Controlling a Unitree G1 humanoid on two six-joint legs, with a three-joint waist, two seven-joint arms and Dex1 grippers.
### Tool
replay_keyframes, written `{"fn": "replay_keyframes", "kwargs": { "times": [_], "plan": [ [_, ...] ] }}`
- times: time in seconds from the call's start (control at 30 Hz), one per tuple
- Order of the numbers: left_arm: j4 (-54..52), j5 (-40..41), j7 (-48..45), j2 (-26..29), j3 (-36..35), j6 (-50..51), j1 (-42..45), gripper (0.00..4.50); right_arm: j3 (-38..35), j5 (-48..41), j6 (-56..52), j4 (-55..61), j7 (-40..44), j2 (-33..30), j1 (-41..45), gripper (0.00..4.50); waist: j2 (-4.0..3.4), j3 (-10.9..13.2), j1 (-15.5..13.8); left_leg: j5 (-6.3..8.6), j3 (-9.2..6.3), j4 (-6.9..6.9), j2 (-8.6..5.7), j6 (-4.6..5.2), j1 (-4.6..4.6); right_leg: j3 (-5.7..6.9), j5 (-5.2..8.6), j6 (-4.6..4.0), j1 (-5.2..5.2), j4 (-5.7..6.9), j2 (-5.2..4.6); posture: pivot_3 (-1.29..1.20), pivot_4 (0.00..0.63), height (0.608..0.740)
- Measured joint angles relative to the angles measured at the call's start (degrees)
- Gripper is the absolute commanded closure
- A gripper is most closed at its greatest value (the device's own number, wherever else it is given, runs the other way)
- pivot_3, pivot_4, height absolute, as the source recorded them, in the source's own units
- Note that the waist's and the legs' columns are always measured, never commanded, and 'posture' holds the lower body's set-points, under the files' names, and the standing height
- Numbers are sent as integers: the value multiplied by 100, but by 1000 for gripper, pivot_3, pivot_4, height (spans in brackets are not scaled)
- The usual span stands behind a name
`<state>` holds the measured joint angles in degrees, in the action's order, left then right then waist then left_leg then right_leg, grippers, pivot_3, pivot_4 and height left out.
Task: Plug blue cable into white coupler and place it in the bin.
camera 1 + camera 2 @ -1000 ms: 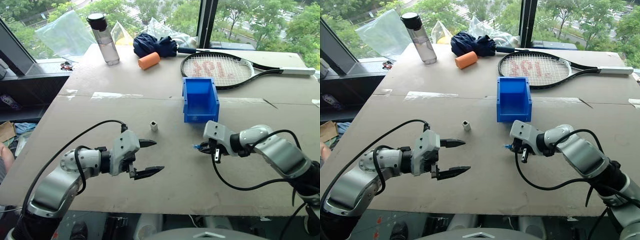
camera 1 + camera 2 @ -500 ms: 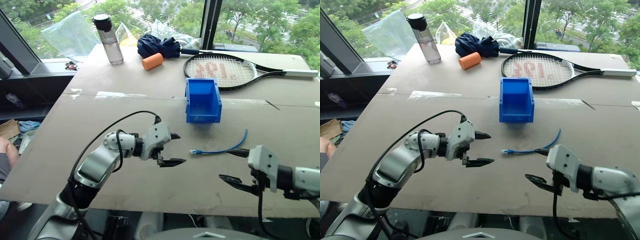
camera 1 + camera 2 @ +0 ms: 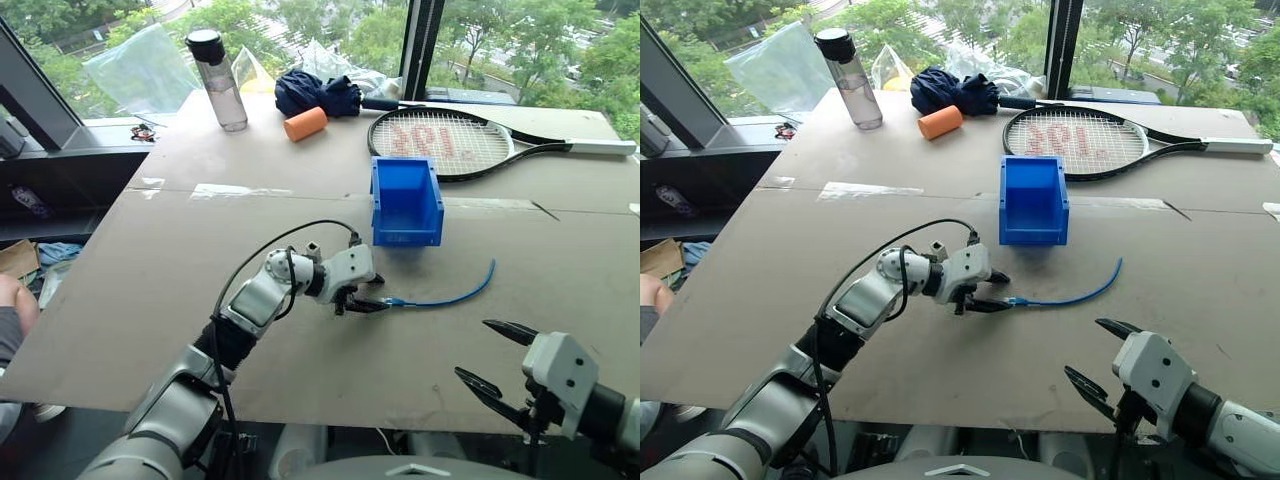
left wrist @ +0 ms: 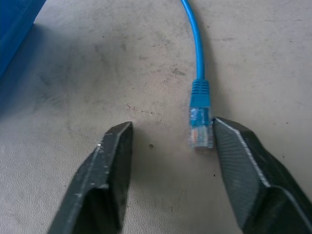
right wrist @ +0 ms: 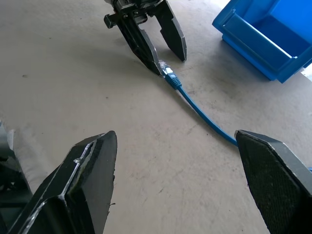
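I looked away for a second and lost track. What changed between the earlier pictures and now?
The right gripper let go of the blue cable, which now lies on the table, and pulled back, open. The left gripper reached across to the cable's plug and narrowed; one finger touches it, not yet clamped. The bin, racket and bottle stayed put.

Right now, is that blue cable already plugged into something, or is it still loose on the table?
Loose. The blue cable lies flat on the table, its clear plug bare between the left gripper's open jaws. The white coupler sits apart, behind that arm.
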<state>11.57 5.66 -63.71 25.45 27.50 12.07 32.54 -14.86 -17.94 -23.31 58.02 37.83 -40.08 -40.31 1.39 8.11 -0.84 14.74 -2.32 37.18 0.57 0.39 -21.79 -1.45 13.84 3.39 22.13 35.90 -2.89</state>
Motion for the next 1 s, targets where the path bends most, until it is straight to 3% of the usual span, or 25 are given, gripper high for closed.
{"fn": "replay_keyframes", "kwargs": {
  "times": [0.03,0.1,0.23,0.37,0.6,0.73,1.0],
  "plan": [
    [41,-1,-41,-18,-1,-61,3,3677,82,13,15,0,-89,0,-14,610,0,0,0,1,0,0,0,2,-1,0,-1,-1,0,-1,0,0,150,740],
    [73,15,-165,-37,-39,-127,3,4443,248,9,-2,0,-304,21,-20,610,0,0,1,3,0,0,0,4,0,0,-2,-4,0,-1,-1,0,150,740],
    [-112,479,-573,-88,-130,383,-186,4487,546,-351,-272,0,-683,239,136,610,-1,2,11,3,-2,0,3,5,-1,1,-3,-8,1,0,0,0,150,740],
    [-959,2295,-764,-34,-1056,2843,-138,4487,742,-2671,-901,-7,-1468,850,536,610,-2,11,26,3,-51,7,11,6,-6,17,2,0,1,5,2,0,150,740],
    [-1561,3831,-475,143,-2023,4947,91,4487,984,-4820,-1211,-195,-2555,1048,1804,610,-6,13,55,3,-59,7,3,6,-4,20,-1,3,-2,6,3,0,150,740],
    [-1805,4323,-199,238,-2350,5532,101,4500,1314,-5900,-1203,-498,-3157,1177,2795,2349,-12,17,93,3,-66,5,2,6,-5,24,-14,-9,-1,7,2,0,150,740],
    [-2024,4942,371,279,-2813,6128,94,4500,1520,-6776,-1211,-691,-3816,966,3475,2349,-14,18,126,3,-69,2,1,6,-5,26,-17,-5,0,7,3,0,150,740]
  ]
}}
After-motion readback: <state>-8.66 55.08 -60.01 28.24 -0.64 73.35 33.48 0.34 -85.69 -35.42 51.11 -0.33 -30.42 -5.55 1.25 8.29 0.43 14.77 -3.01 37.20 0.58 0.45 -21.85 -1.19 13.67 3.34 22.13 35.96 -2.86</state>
